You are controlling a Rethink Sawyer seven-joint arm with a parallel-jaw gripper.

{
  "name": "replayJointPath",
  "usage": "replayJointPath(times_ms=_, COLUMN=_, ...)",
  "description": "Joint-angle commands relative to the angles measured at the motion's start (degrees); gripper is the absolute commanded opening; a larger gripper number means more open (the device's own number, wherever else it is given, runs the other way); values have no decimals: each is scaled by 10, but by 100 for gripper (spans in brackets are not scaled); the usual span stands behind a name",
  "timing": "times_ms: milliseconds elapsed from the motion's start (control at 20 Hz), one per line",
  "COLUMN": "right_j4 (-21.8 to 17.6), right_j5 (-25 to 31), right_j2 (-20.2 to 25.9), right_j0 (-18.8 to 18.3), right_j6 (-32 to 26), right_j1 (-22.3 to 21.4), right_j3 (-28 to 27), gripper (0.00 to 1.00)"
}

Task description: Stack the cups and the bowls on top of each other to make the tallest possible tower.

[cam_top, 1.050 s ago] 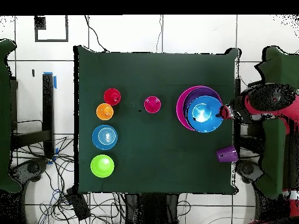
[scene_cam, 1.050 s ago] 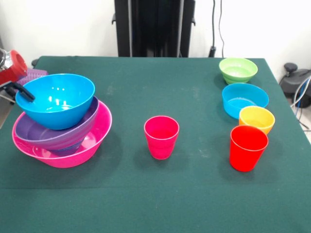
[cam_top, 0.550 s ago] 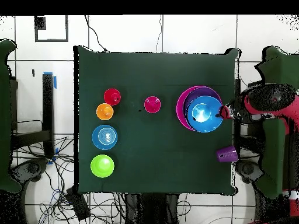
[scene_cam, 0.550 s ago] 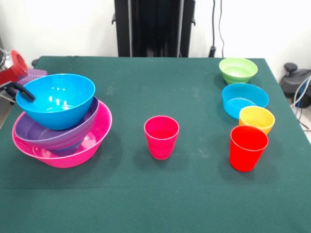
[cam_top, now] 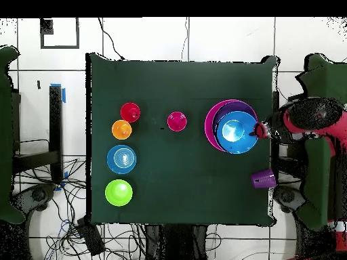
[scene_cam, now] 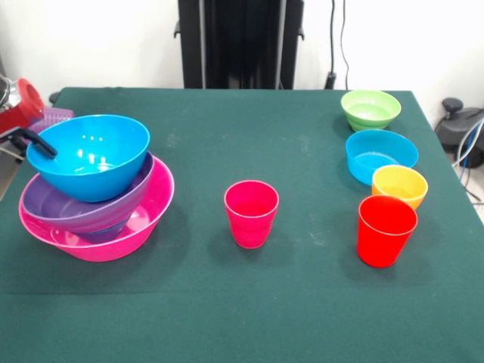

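Note:
The tower stands at the left of the front view: a huge pink bowl (scene_cam: 144, 219) holds a purple bowl (scene_cam: 53, 204), and a large blue bowl (scene_cam: 91, 159) sits tilted on top. My gripper (scene_cam: 32, 142) reaches in from the left edge and is shut on the blue bowl's left rim; overhead, the gripper (cam_top: 256, 130) is at the right rim of the blue bowl (cam_top: 234, 134). A magenta cup (scene_cam: 251, 213) stands upright mid-table. The red cup (scene_cam: 386, 231), orange cup (scene_cam: 399, 185), cyan bowl (scene_cam: 380, 155) and green bowl (scene_cam: 370, 109) line the right side. A purple cup (cam_top: 263, 179) lies near the table edge.
The green table (scene_cam: 227, 302) ends close behind the tower on the gripper's side. My red arm (cam_top: 308, 118) hangs just outside that edge in the overhead view. Cables (scene_cam: 473, 144) lie on the floor beyond the row of cups and bowls.
The blue bowl and the gripper on its rim have shifted very slightly towards the table's middle. Everything else is as before.

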Motion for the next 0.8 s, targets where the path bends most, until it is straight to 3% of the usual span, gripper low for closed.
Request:
replayJointPath(times_ms=50, right_j4=16, right_j5=-21, right_j2=2, right_j0=18, right_j6=-110, right_j1=8, right_j3=19, gripper=0)
replayJointPath(times_ms=800, right_j4=4, right_j5=-29, right_j2=0, right_j0=27, right_j6=-132, right_j1=6, right_j3=7, gripper=0)
